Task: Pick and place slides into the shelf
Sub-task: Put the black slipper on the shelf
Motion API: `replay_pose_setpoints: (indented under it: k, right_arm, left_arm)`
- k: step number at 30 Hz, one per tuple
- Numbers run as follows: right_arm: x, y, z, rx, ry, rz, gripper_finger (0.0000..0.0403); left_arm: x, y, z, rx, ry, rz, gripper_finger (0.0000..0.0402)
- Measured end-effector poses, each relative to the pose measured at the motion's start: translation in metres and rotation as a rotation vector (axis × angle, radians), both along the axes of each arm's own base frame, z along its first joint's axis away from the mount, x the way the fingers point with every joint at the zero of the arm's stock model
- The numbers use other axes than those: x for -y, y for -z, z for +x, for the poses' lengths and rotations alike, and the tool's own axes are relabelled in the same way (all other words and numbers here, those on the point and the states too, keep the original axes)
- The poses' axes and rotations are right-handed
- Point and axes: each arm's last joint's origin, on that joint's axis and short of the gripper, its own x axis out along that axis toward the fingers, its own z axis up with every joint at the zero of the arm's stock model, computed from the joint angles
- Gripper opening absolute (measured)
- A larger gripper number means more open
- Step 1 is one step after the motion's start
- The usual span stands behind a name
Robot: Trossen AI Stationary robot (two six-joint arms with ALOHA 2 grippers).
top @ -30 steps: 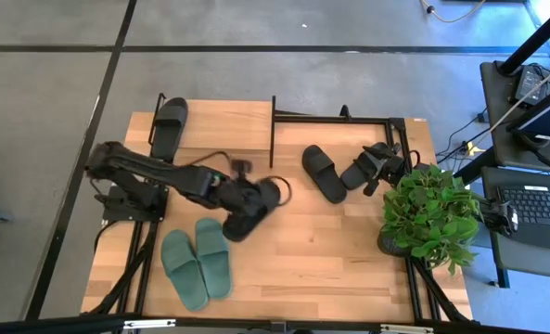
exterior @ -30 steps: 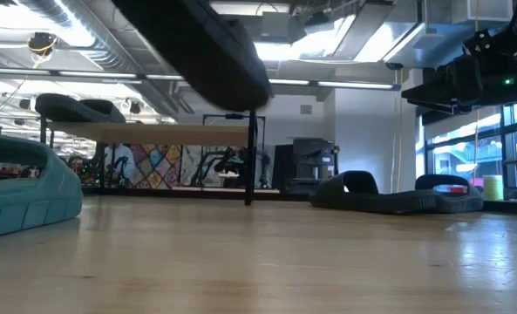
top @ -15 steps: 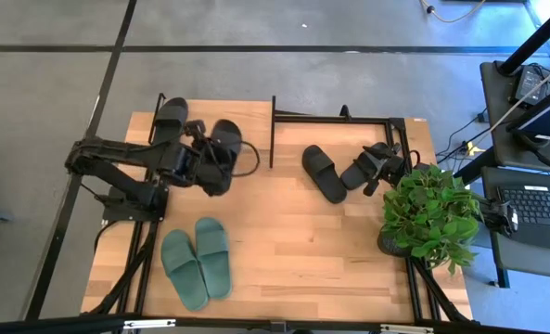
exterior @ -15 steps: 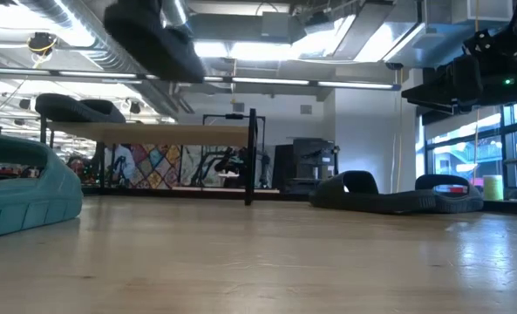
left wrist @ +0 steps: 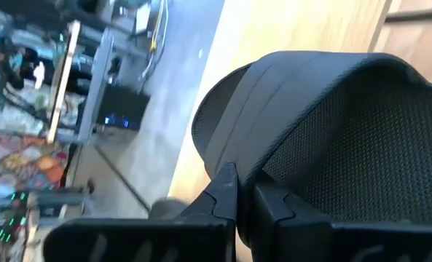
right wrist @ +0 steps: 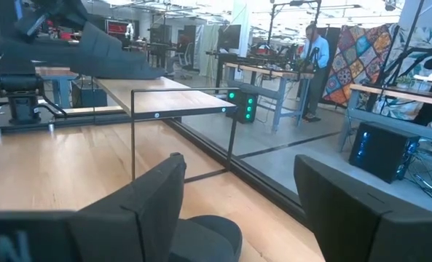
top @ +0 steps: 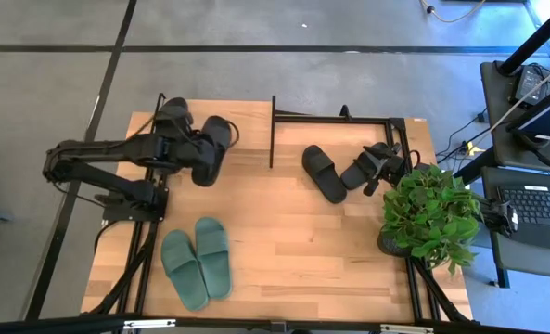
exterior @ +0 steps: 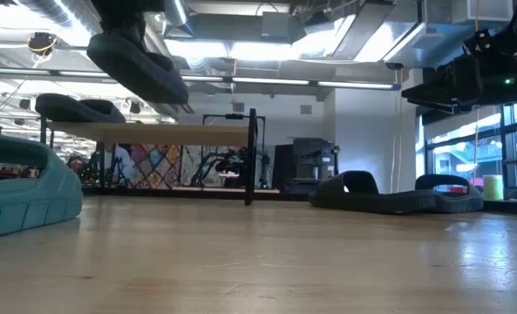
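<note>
My left gripper (top: 191, 154) is shut on a black slide (top: 212, 148) and holds it in the air over the shelf's light wood top board (top: 247, 125); the low view shows that slide (exterior: 136, 65) above the board (exterior: 153, 132). Another black slide (top: 171, 119) lies sole down on the board's left end. Two more black slides (top: 323, 173) (top: 359, 173) lie on the table at the right. My right gripper (top: 383, 165) waits open beside the second of them. Two green slides (top: 197, 263) lie side by side near the front left. My left gripper pinches the edge of the slide's wide strap (left wrist: 234, 156) between its two shut fingers (left wrist: 223, 191), coming from the table's left and slanting down. The slide is lifted clear and tilted, its textured inner side (left wrist: 347, 153) facing the wrist camera.
A leafy plant (top: 429, 215) stands at the table's right edge, near my right arm. The shelf's black frame post (top: 273, 130) rises at the board's right end, and more of the frame (top: 349, 118) runs along the far edge. Bare tabletop (top: 312, 250) lies in the middle and front.
My left gripper, still shut on the black slide, has swung from the middle of the table toward the far left, over the shelf's top board, turning as it went. The slide has stayed clear of the table throughout. My right arm has kept still.
</note>
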Motion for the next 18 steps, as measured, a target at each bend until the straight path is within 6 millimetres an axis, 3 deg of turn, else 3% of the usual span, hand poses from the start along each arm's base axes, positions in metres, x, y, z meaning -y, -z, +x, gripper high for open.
replay_pose_setpoints:
  k: [18]
  right_arm:
    - [0.001,-0.001,-0.001,0.005,0.053,-0.001,0.0257]
  left_arm:
    - [-0.051,0.024,-0.011,-0.041,-0.043,-0.013,0.0002]
